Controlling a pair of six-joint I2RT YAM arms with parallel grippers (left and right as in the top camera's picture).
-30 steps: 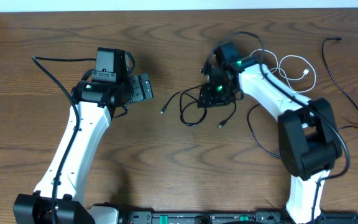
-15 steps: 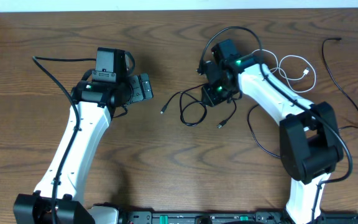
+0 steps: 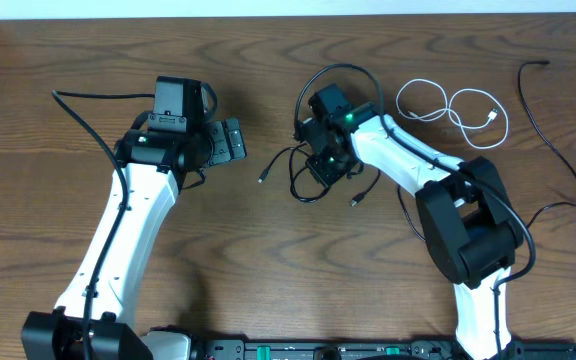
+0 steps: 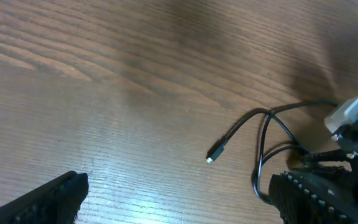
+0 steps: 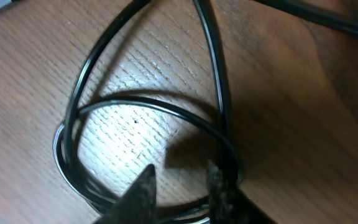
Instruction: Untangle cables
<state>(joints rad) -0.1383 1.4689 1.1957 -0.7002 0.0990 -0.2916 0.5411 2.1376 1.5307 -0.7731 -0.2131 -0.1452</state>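
The black cables (image 3: 298, 190) lie in loose, tangled loops in the middle of the table, and the white cable (image 3: 458, 105) curls well apart from them at the back right. The right gripper (image 5: 179, 186) rests on a black loop with its fingers (image 5: 143, 186) nearly together — I cannot tell if they pinch it. The left gripper (image 4: 179, 183) is spread wide and holds nothing. The right gripper has slid left, away from the white cable.

ovhd: bright, even | L wrist: top blurred | R wrist: dim, hard shadows
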